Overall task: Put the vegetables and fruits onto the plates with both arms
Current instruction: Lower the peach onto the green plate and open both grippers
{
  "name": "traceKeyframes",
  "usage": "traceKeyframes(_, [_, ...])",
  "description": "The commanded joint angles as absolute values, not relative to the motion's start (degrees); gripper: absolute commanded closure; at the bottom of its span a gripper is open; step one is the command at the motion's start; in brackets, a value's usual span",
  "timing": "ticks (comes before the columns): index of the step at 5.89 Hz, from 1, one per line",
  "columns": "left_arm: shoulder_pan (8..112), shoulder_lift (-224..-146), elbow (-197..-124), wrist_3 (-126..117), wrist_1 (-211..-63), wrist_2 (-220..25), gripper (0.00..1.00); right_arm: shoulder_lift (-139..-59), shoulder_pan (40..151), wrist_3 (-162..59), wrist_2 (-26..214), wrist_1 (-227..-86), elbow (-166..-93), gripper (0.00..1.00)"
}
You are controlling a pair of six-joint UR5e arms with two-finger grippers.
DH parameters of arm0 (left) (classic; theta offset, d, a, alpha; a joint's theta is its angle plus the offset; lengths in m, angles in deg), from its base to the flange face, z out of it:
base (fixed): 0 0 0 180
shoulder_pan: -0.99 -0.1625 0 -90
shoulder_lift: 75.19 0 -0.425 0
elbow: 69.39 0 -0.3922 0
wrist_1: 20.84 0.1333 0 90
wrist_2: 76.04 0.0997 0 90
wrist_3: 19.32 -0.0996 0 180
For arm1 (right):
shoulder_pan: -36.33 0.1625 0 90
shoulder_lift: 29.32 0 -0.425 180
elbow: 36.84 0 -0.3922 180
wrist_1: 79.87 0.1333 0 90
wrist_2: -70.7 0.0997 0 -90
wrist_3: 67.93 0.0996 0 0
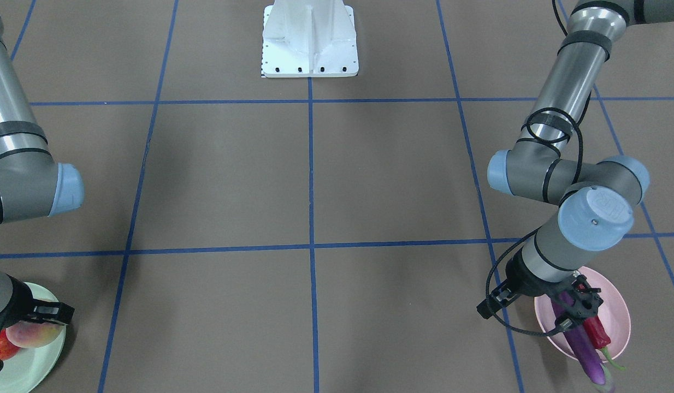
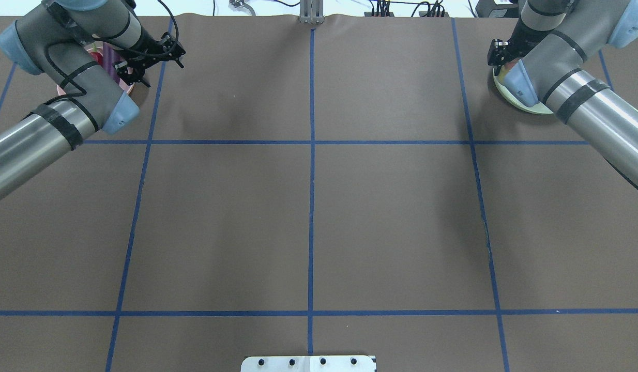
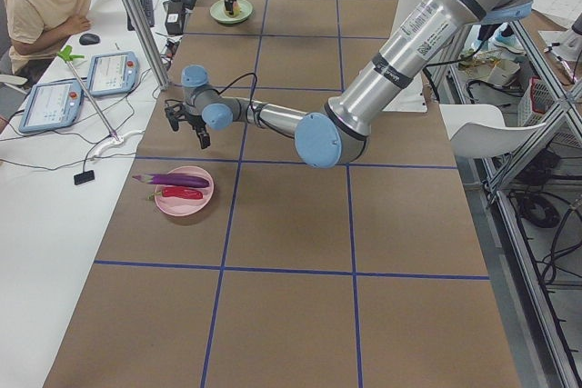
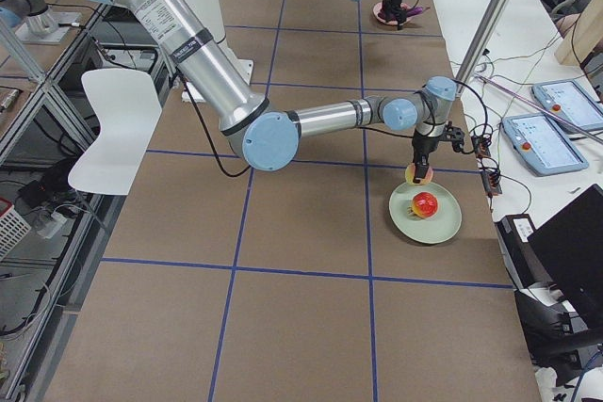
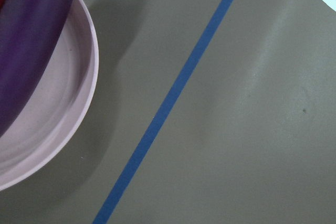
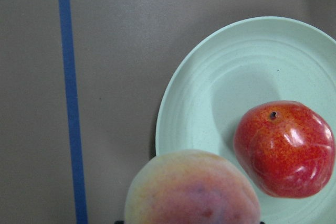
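A purple eggplant (image 1: 585, 352) and a dark-red chili (image 1: 598, 330) lie side by side on the pink plate (image 1: 615, 311). My left gripper (image 3: 188, 126) hangs open and holds nothing; in the exterior left view it is off the plate's (image 3: 182, 206) far side. The left wrist view catches the eggplant, a bit of the chili and the plate's rim (image 5: 52, 135). A red-orange fruit (image 6: 283, 148) rests on the green plate (image 6: 210, 103). My right gripper (image 4: 418, 168) is shut on the peach (image 6: 191, 190), held just above that plate's edge (image 4: 443, 228).
The white base block (image 1: 309, 41) stands mid-table on the robot's side. Blue tape lines cross the brown table cover. A person (image 3: 41, 6) sits at a side desk with tablets (image 3: 114, 70) and a metal pole (image 3: 136, 15) beside the green plate's end.
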State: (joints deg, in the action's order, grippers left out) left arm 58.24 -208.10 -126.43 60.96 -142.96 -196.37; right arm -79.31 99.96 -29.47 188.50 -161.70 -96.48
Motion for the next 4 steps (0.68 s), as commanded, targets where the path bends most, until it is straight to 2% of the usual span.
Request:
traceKeyframes(1, [58.2,-208.1,-126.6,61.1,-142.9,-196.4,0.0,-80.0,99.9,-31.0,186.9,-160.5,-95.1,0.01])
traceKeyframes(4, [58.2,-208.2,-127.0,61.2,-142.7,-196.5,0.0,-80.9,100.7,-33.8,187.6,-158.2,-94.6,0.0])
